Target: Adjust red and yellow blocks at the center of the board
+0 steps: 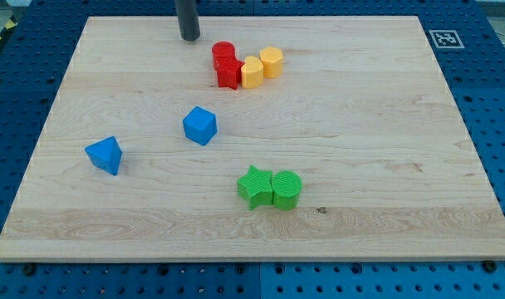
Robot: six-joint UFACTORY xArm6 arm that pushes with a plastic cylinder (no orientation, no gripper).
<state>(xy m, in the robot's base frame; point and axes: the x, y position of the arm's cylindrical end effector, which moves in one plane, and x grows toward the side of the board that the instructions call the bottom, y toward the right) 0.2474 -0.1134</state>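
Wood board: you see one camera view only; pale planks on a blue pegboard, with the board's lower corners running close to the view's bottom edge.
Rod: your dark rod enters from the view's top, its upper part cut off by the frame.
My tip: it rests near the board's top edge, up and to the view's left of the red pair, apart from them.
Pincer: you have none here, so no opening or closing can be told.
Red blocks: red cylinder and a second red block, shape unclear, touching.
Yellow blocks: yellow block touches the red one; yellow hexagonal block sits beside it; all four lie toward the top, above centre.
Blue: blue cube, blue wedge-like block.
Green: green star against green cylinder.
Marker: printed tag at the top right corner, pattern too small for you to read.
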